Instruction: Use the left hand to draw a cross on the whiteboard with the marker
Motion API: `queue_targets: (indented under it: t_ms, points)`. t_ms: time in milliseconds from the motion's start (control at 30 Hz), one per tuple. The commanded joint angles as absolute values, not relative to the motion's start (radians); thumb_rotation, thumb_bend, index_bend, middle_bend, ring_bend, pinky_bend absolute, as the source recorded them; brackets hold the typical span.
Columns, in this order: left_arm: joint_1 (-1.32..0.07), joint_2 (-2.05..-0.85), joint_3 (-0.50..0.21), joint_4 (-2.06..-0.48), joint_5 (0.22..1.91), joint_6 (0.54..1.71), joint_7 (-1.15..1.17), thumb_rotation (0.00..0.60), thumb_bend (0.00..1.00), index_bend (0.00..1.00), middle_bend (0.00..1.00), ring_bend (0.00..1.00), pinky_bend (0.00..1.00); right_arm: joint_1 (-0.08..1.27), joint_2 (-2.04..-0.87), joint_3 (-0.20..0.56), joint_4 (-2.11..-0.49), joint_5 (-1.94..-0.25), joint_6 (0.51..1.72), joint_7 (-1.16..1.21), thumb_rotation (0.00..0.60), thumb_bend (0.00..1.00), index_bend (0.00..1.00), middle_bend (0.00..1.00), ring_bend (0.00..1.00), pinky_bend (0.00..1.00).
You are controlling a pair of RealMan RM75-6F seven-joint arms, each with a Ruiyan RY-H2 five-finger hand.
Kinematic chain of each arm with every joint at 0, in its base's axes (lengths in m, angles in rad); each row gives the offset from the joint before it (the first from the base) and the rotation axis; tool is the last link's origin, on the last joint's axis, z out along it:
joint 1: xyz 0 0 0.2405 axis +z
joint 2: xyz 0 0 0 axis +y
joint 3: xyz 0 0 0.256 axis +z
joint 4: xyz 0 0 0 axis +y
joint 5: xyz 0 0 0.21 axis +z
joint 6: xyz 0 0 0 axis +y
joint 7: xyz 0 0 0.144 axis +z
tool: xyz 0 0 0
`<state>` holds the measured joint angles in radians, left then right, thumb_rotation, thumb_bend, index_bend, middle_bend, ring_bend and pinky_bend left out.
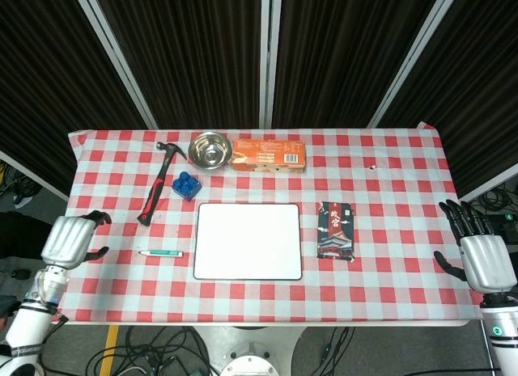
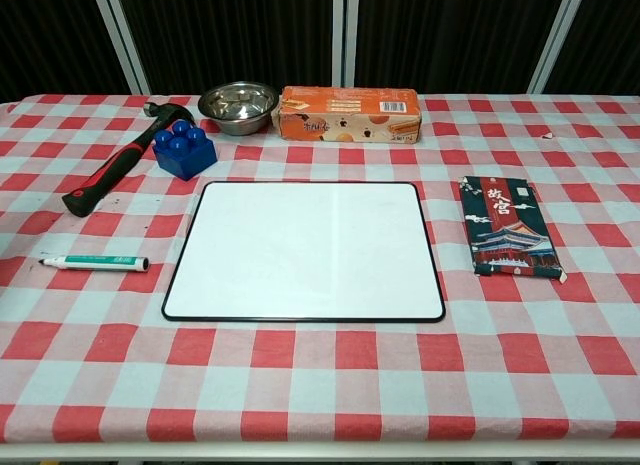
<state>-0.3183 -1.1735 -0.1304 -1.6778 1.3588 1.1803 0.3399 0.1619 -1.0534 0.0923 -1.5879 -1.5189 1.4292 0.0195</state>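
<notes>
A blank whiteboard with a thin black frame lies flat in the middle of the checked table. A white marker with a green band lies on the cloth to the left of it, pointing left. In the head view my left hand hovers over the table's left edge, some way left of the marker, fingers apart and holding nothing. My right hand hangs off the table's right edge, fingers spread and empty. Neither hand shows in the chest view.
A red-handled hammer and a blue toy block lie behind the marker. A steel bowl and an orange box stand at the back. A dark packet lies right of the board.
</notes>
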Motion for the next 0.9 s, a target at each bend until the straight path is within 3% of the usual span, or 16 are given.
queue_targets:
  t_ms: [33,400,900]
  points:
    - [-0.419,-1.259,-0.134,-1.691,1.254,1.066,0.542,0.6,0.19,0.41,0.45,0.65,0.94,0.161,-1.053,0.091,-1.584,-1.512,1.425,0.024,0.6,0.17,0.0,0.06,0.0,0.12]
    - [-0.503,-1.491,-0.111,-1.626,1.066,1.05,0.775,0.6,0.24,0.41,0.45,0.67,0.98,0.158,-1.057,0.086,-1.568,-1.492,1.409,0.042,0.6,0.17,0.0,0.06,0.0,0.12]
    - [-0.551,-1.601,-0.083,-1.585,0.924,1.103,0.898,0.6,0.26,0.43,0.48,0.69,0.99,0.155,-1.057,0.082,-1.554,-1.48,1.399,0.063,0.6,0.17,0.0,0.06,0.0,0.12]
